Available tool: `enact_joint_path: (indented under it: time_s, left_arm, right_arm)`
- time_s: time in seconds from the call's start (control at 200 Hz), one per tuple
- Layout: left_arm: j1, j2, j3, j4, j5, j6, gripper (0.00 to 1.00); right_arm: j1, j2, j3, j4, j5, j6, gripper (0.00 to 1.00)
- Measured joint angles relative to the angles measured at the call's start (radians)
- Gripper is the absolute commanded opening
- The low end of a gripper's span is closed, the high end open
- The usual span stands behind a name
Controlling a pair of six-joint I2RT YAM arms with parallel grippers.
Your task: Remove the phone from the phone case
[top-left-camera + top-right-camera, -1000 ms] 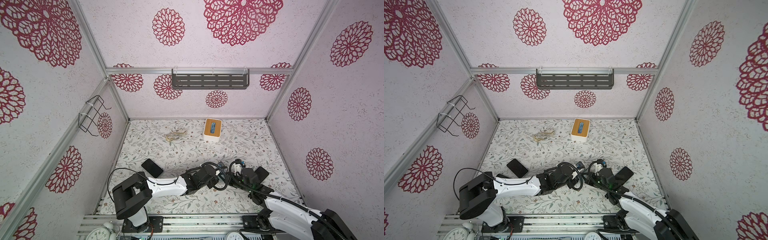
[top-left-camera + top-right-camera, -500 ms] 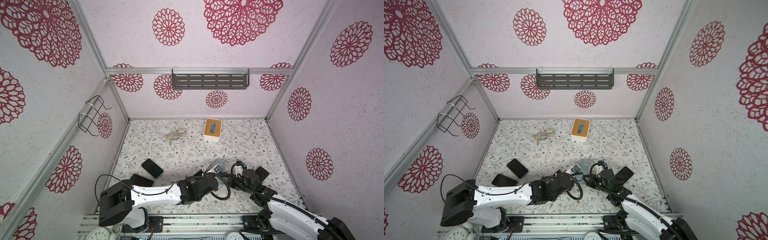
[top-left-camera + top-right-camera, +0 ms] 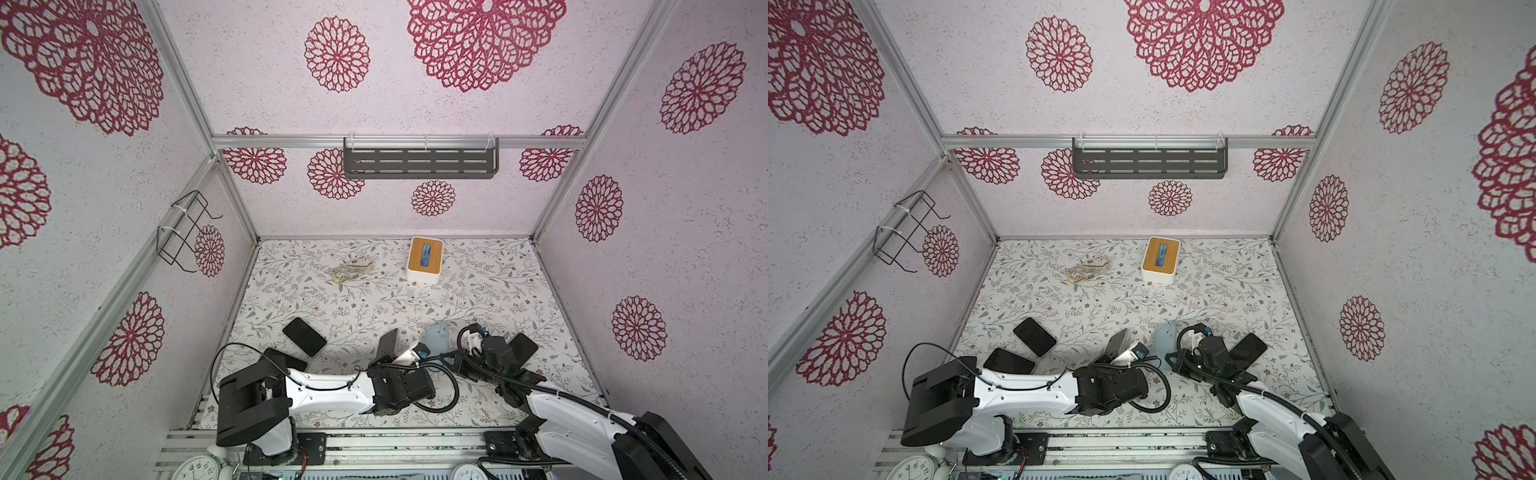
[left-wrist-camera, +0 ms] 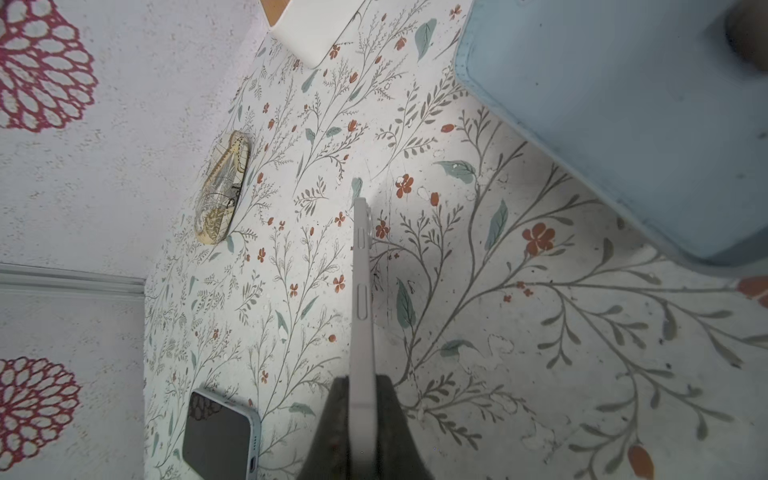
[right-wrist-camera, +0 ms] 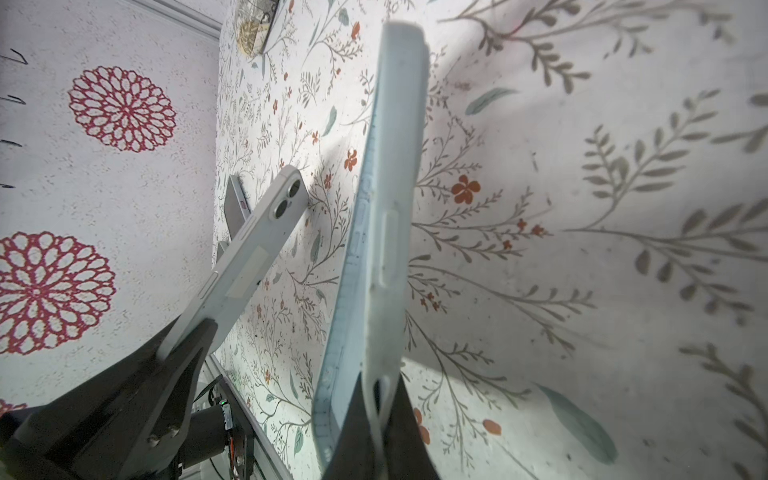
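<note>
Phone [image 3: 388,341]: out of its case, clamped at its lower end by the left fingers [image 4: 340,403], off the table [image 3: 478,291]. Its long axis runs away from the fingers toward the back wall, camera end farthest out and tilted downward.

Phone case [image 3: 437,337]: pale blue, pinched at one end by the right fingers [image 5: 401,424]. It is held roughly flat just right of the phone and apart from it, its long axis also pointing toward the back wall.

Views: in both top views the phone shows a dark face. The left wrist view gives it edge-on, side buttons showing [image 4: 362,291]. Only the right wrist view shows its pale back with two lenses [image 5: 257,249]; both wrist views show the case's open inner side [image 5: 374,249].

Surroundings:
- Two dark phones [image 3: 304,336] lie behind the left arm, the nearer one partly under it.
- A third phone [image 3: 523,347] lies behind the right arm.
- A wooden-topped tissue box [image 3: 424,257] and a patterned clear case [image 3: 351,271] sit near the back wall.
</note>
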Motion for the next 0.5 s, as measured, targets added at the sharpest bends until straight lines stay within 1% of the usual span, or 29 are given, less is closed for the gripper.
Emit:
enact_joint_path:
  time_s: [0.04, 0.075, 0.13, 0.415, 0.48, 0.5]
  left_arm:
    - [-0.003, 0.008, 0.006, -0.003, -0.005, -0.004, 0.07]
    - [-0.005, 0.015, 0.011, -0.007, -0.008, -0.008, 0.13]
    - [-0.011, 0.032, 0.023, -0.016, -0.011, -0.019, 0.17]
    - [-0.089, 0.179, 0.061, -0.05, 0.038, -0.085, 0.29]
    - [-0.098, 0.198, 0.061, -0.057, 0.044, -0.103, 0.32]
    - [-0.099, 0.201, 0.061, -0.059, 0.046, -0.107, 0.35]
  right_arm:
    - [0.003, 0.024, 0.0, 0.019, -0.007, 0.001, 0.0]
    - [0.006, 0.046, 0.001, 0.034, -0.014, 0.001, 0.0]
    - [0.011, 0.082, 0.001, 0.052, -0.026, 0.0, 0.0]
    - [0.021, 0.226, 0.031, 0.136, -0.067, -0.001, 0.0]
    - [0.024, 0.248, 0.041, 0.15, -0.075, -0.002, 0.0]
    - [0.026, 0.254, 0.043, 0.155, -0.077, -0.002, 0.0]
